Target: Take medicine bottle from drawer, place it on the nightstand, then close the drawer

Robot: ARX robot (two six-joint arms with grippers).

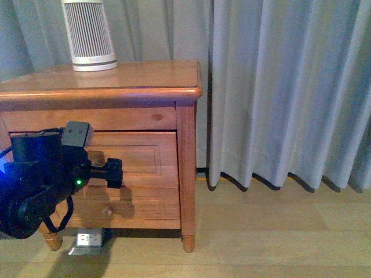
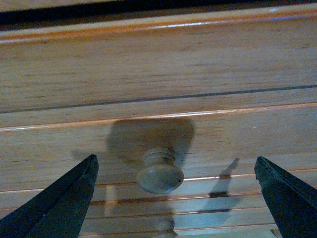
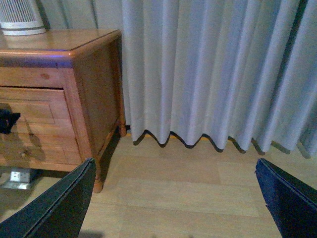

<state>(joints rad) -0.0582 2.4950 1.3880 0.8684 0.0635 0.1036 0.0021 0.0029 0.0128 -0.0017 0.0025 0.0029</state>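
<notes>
Since the medicine bottle shows in none of my views, I can only judge that it lies inside the drawer (image 1: 145,156), which is shut flush in the nightstand (image 1: 145,75). I expect a small plastic bottle to be light, stiff and rather slick. I would take it across the body below the cap with a gentle squeeze, because a hard pinch might shoot it out sideways.

First I have to deal with the knob (image 2: 159,171). It is small, round, smooth wood on a short neck, so it should be rigid but easy to slip off. I should close behind its widest part and pull straight out.

My left gripper (image 2: 176,161) faces it with the fingers (image 2: 64,198) spread wide on either side and touching nothing. The knob sits between them, slightly nearer one finger. My right gripper (image 3: 174,161) is well apart from the cabinet. It hangs spread and empty over the wooden floor (image 3: 198,198), in front of the pale curtain (image 3: 208,69).

A ribbed white device (image 1: 90,35) stands at the back of the top, and bare wood lies in front of it. A socket plate (image 1: 88,238) lies on the floor beneath the cabinet. I can read no brand, label or writing anywhere.
</notes>
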